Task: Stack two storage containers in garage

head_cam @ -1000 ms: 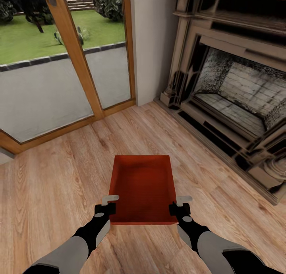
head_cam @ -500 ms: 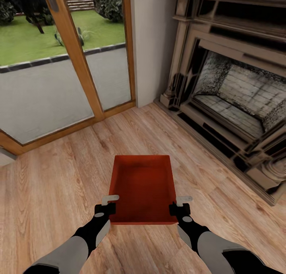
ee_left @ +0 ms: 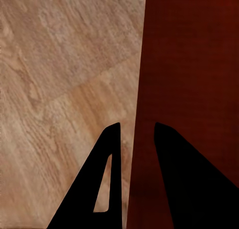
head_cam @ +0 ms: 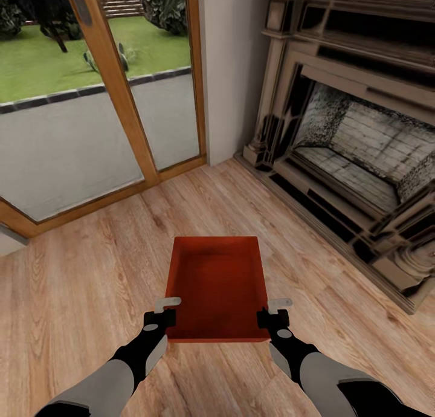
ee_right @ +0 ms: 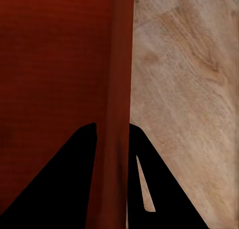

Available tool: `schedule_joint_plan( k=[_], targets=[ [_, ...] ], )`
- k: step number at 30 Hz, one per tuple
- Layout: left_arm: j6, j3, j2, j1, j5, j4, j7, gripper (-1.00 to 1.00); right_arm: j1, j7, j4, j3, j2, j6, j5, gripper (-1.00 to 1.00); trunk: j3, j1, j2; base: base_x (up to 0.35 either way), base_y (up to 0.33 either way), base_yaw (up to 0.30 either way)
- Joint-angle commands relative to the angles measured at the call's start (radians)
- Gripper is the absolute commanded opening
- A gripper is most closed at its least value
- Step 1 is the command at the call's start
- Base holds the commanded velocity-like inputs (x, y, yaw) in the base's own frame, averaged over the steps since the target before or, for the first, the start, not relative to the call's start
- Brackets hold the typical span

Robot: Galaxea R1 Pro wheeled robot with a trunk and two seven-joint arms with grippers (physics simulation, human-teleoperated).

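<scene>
An orange-red storage container [head_cam: 217, 287] is carried in front of the robot above the light wood plank floor [head_cam: 90, 284] of the living room, held level with its open top up and its flat inner bottom showing. The left gripper [head_cam: 165, 309] clamps the container's left wall near the corner closest to the robot, and the right gripper [head_cam: 275, 309] clamps the right wall at the matching spot. In the left wrist view, the left gripper [ee_left: 137, 134] has one dark finger outside the wall over the planks and the other inside the bin, the wall's edge between them. In the right wrist view, the right gripper [ee_right: 112, 132] straddles the opposite wall the same way, its two fingers pressed to either side of the red rim. Ahead and to the left stands a wood-framed glass door [head_cam: 121, 96] looking out on grey paving and a lawn [head_cam: 54, 60]. To the right, a stone-coloured fireplace [head_cam: 356, 145] with a brick-lined hearth rises from the floor, a white wall section [head_cam: 226, 66] between it and the door
</scene>
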Motion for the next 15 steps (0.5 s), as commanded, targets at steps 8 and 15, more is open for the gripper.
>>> schedule_joint_plan(
  k=[8, 15],
  targets=[
    [-0.002, 0.003, 0.000, 0.000, -0.002, 0.000, 0.012, -1.00, -0.001, -0.011, 0.003, -0.044, 0.005, 0.004, 0.010, -1.00, 0.025, -0.031, 0.056, 0.000, 0.000, 0.000],
    [-0.002, 0.002, 0.000, 0.000, -0.004, -0.002, 0.011, -1.00, 0.000, -0.009, 0.003, -0.043, 0.005, 0.003, 0.011, -1.00, 0.047, -0.058, 0.105, 0.000, 0.000, 0.000]
  ],
)
